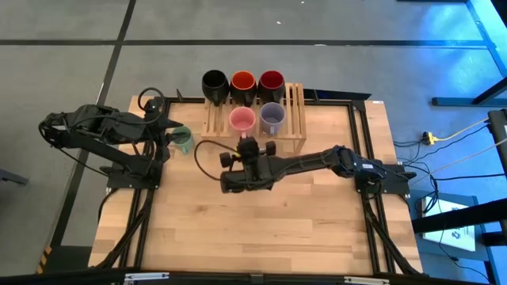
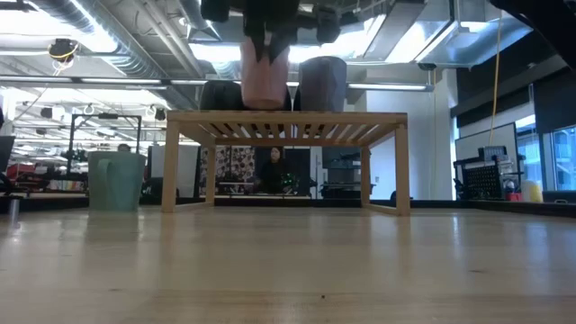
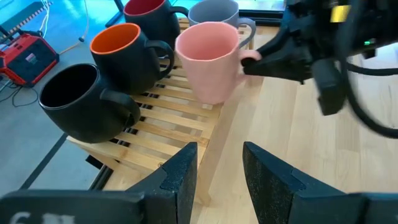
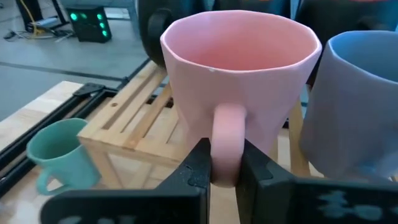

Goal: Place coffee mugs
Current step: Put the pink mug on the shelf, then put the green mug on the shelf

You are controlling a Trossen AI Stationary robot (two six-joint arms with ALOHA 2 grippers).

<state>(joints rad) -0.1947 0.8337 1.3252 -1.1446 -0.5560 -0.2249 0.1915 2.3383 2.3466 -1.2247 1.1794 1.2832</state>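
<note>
A slatted wooden rack (image 1: 295, 119) stands at the table's far middle. On its far row stand the black mug (image 1: 215, 81), the orange-red mug (image 1: 242, 81) and the dark red mug (image 1: 271, 80). On its near row stand the pink mug (image 1: 242, 120) and the lavender-grey mug (image 1: 272, 117). The green mug (image 1: 183, 139) stands upright on the table left of the rack. My right gripper (image 1: 248, 145) is shut on the pink mug. My left gripper (image 1: 170, 127) is open and empty high above the green mug, its fingers (image 3: 186, 168) pointing at the rack. My right gripper pinches the pink mug's handle (image 4: 227, 134) between its two fingers, which lie level and come from the table's near side. The mug is upright, its base (image 3: 214, 98) at the rack's near slats. I cannot tell whether it rests on them or hangs just above.
The rack's right part (image 1: 297, 107) has bare slats. Bare tabletop (image 1: 253, 229) lies toward the near edge. Black frame rails (image 1: 360, 134) run along the table's sides. The right arm (image 1: 317, 162) reaches across the table's middle.
</note>
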